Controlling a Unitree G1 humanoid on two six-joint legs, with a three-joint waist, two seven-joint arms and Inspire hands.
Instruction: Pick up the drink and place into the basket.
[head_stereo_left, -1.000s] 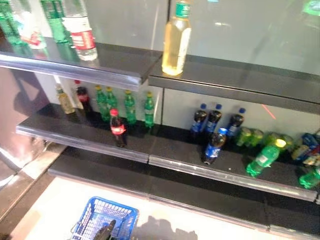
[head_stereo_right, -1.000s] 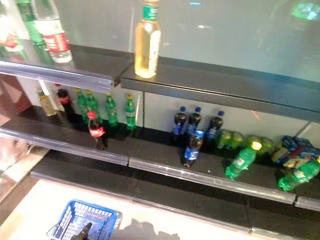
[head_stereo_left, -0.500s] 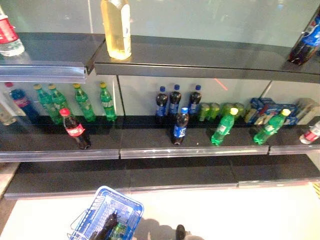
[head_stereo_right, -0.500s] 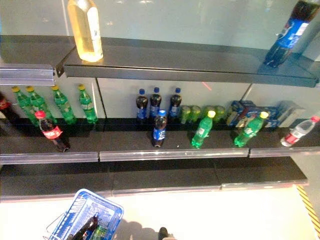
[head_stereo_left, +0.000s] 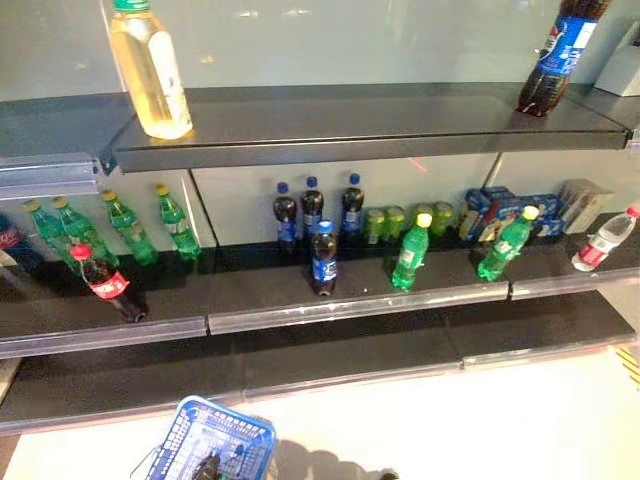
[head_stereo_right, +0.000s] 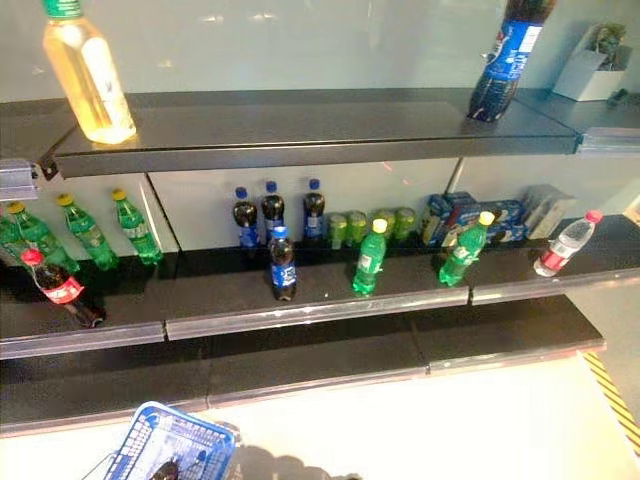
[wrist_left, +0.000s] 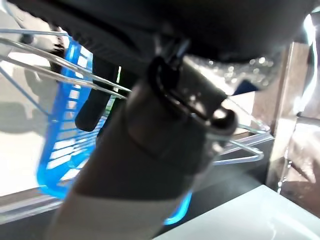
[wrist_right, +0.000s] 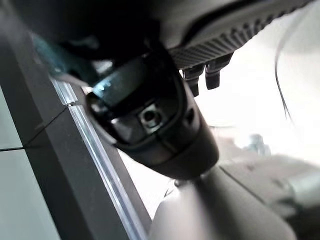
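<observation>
Camera view has panned right along the shelf (head_stereo_left: 330, 115); bottles are unmoved. Left robot hand (wrist_left: 97, 105) hangs by the basket (head_stereo_left: 215, 440), gripping its handle. Cola bottle (head_stereo_left: 322, 260), well beyond, looks rigid, smooth, moderately heavy: grasp mid-body.

Light falls from above and in front: the pale back wall (head_stereo_left: 400, 40) carries soft whitish reflections near its top, and the upper shelf (head_stereo_left: 330, 120) shows a dull sheen along its dark surface. That shelf throws little shade over the rear of the lower shelf (head_stereo_left: 300, 295), where the bottles show clearly. The clear rail (head_stereo_right: 320, 315) at the lower shelf's front edge catches a bright line of glare. The floor (head_stereo_left: 480, 420) is washed out, almost white. Both wrist views are soft and out of focus at close range; in the right wrist view the background burns out to white
</observation>
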